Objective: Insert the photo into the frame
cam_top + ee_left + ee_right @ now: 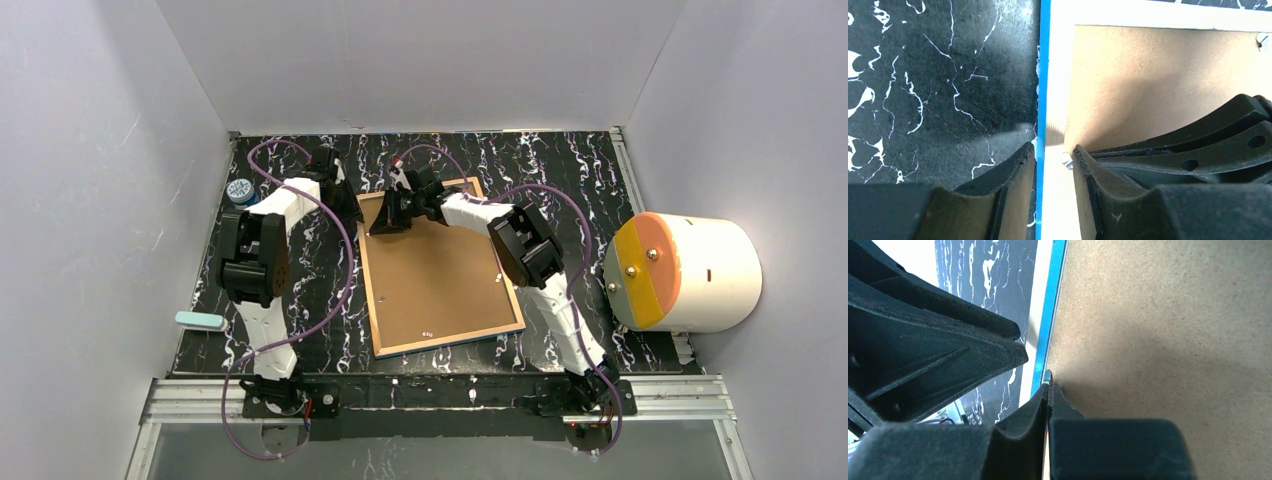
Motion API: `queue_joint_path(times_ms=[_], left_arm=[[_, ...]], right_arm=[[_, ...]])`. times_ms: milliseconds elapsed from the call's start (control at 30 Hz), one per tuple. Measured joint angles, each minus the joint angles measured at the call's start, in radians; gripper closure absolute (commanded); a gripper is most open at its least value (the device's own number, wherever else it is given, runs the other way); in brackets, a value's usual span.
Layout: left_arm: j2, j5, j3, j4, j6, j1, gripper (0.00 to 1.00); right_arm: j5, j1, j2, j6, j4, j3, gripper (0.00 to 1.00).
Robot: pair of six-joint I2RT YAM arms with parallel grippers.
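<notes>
The frame (367,275) lies face down on the black marbled table, its blue edge (1044,60) and pale wooden back (1058,75) showing. A plain brown backing board (440,275) fills its back. The photo is hidden. My left gripper (1054,152) is open at the frame's far left corner (350,205), one finger on each side of the rim. My right gripper (1049,385) is just beside it (385,220), over the board (1158,315), shut on a small metal tab (1048,375) at the rim's inner edge. The same tab (1066,161) shows in the left wrist view.
A white cylinder with an orange and yellow face (690,272) lies off the table's right side. A pale blue block (200,321) sits at the left edge and a small round blue object (240,190) at the back left. Grey walls enclose the table.
</notes>
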Motion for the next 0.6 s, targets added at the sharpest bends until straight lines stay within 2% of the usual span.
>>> queue_joint_path(times_ms=[300, 600], left_arm=[[0.041, 0.014, 0.004, 0.028, -0.003, 0.003, 0.84], [0.047, 0.034, 0.008, 0.028, 0.000, 0.008, 0.87]], right_arm=[[-0.058, -0.002, 0.033, -0.036, -0.051, 0.061, 0.93], [-0.123, -0.006, 0.065, -0.099, -0.066, 0.107, 0.93]])
